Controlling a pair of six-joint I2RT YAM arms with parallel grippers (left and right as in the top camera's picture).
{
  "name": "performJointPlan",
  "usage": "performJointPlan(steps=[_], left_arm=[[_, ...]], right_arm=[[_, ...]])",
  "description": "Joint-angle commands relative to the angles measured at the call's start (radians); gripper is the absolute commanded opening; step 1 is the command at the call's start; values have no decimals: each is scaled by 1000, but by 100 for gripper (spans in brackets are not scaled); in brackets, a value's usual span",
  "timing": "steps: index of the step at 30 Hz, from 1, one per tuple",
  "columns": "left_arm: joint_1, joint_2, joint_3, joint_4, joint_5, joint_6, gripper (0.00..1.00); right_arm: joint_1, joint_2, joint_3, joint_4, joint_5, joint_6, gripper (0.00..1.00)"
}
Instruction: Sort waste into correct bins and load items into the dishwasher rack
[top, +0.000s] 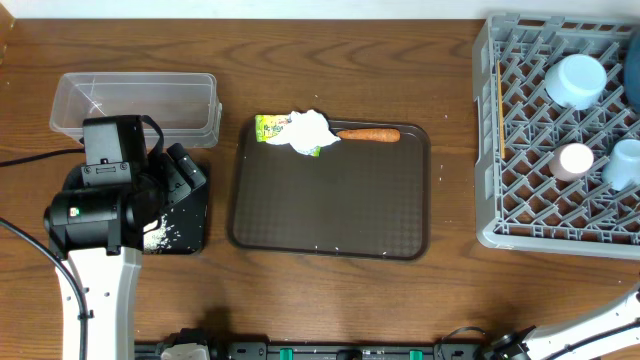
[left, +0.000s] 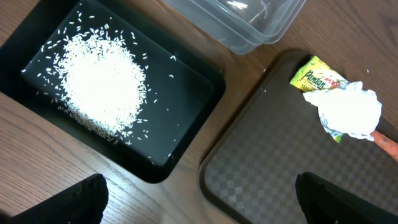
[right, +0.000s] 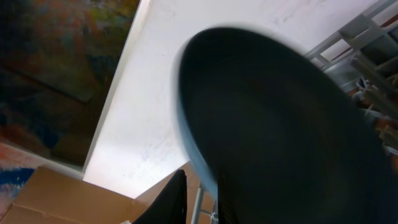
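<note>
Step in hand is judged to be plate loading on the right. The dark blue plate (right: 292, 130) fills the right wrist view, blurred, close against the lattice of the dishwasher rack (top: 486, 200). Only the plate's edge is caught from overhead, at the rack's right edge, the rest out of frame. Of the right gripper (right: 196, 202), a dark finger (right: 173, 198) is made out under the plate rim, and the gripper is slightly open, most likely grasping the plate. Already racked are a light blue bowl (top: 578, 78) far, a white cup (top: 574, 160) nearer, and what looks like the chopsticks (top: 498, 100) along the left wall. The left gripper (left: 199, 186) is spread wide and empty, hovering over the seam between the black tray (left: 205, 81), which holds the rice (left: 99, 81), and the brown serving tray (left: 261, 162). The clear tub (top: 212, 110) sits far left, with nothing seen in it. The wrapper (top: 267, 127), tissue (top: 308, 130) and carrot (top: 368, 134) are bunched at the serving tray's far edge, the tissue lying over the wrapper and touching the carrot tip. Next, the plate is to be seated upright in a lattice slot and let go cleanly. The left arm is then to be sent far-right for the waste, with the tissue lifted first so the wrapper is not dragged. The carrot is likely bound for the rice tray, and the tissue and wrapper for the tub.
</note>
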Motion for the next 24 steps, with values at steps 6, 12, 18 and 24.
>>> performJointPlan(steps=[6,12,18,24], left_arm=[[5,1,16,-2,-8,-9,99],[5,1,16,-2,-8,-9,99],[5,1,16,-2,-8,-9,99],[5,1,16,-2,-8,-9,99]], right_arm=[[-34,10,1,-13,-17,-19,12],[-38,8,1,-13,-27,-18,19],[-11,-35,1,5,2,-19,36],[40,-111,1,-27,114,-24,68]])
